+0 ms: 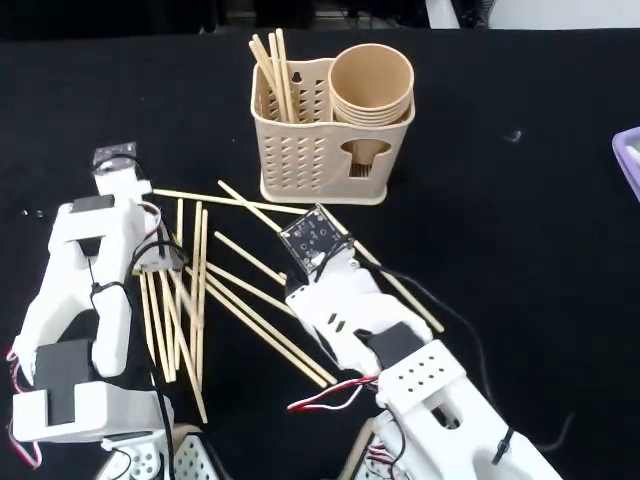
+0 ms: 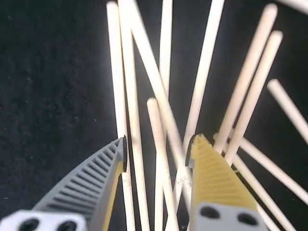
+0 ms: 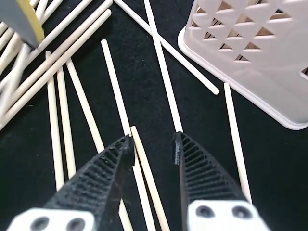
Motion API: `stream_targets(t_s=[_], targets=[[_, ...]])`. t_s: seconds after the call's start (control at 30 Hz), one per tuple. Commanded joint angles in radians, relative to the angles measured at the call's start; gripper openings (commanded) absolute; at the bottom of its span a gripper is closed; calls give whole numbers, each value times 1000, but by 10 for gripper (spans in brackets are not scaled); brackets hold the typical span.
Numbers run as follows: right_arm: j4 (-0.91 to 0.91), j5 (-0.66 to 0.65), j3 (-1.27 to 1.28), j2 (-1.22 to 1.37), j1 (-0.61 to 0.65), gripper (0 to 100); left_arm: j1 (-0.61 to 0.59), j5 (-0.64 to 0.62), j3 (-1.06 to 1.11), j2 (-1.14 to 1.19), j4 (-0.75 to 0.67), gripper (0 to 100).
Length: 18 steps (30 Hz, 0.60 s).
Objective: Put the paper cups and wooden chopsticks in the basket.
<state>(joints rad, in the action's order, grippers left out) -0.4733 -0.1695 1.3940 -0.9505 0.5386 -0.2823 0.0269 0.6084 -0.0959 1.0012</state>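
A beige perforated basket (image 1: 318, 150) stands at the back centre, its corner (image 3: 260, 62) also showing in the right wrist view. It holds stacked paper cups (image 1: 372, 82) and a few wooden chopsticks (image 1: 275, 70). Many loose chopsticks (image 1: 200, 290) lie fanned on the black table between the arms. My left gripper (image 1: 165, 258) (image 2: 158, 144) is open low over the left bundle, several sticks (image 2: 155, 120) running between its fingers. My right gripper (image 1: 300, 252) (image 3: 152, 140) is open in front of the basket, over chopsticks (image 3: 115, 91), one stick end lying between its fingers.
A purple container edge (image 1: 628, 155) shows at the far right. The left gripper's yellow finger (image 3: 21, 19) appears in a corner of the right wrist view, near the stick bundle. Red and white cables (image 1: 330, 395) hang off the right arm.
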Motion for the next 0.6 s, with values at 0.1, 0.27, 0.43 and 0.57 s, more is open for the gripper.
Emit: stream_targets(t_s=[0.1,0.27,0.43,0.57], targets=[[20,-11,-7,-4,5,134,-15,17,18,-8,6,227],[20,-11,-7,-4,5,134,-77,11,-42,-15,11,227],[20,-11,-7,-4,5,134,-87,15,-85,-9,6,228],[20,-11,-7,-4,5,134,-81,17,-85,-8,3,230]])
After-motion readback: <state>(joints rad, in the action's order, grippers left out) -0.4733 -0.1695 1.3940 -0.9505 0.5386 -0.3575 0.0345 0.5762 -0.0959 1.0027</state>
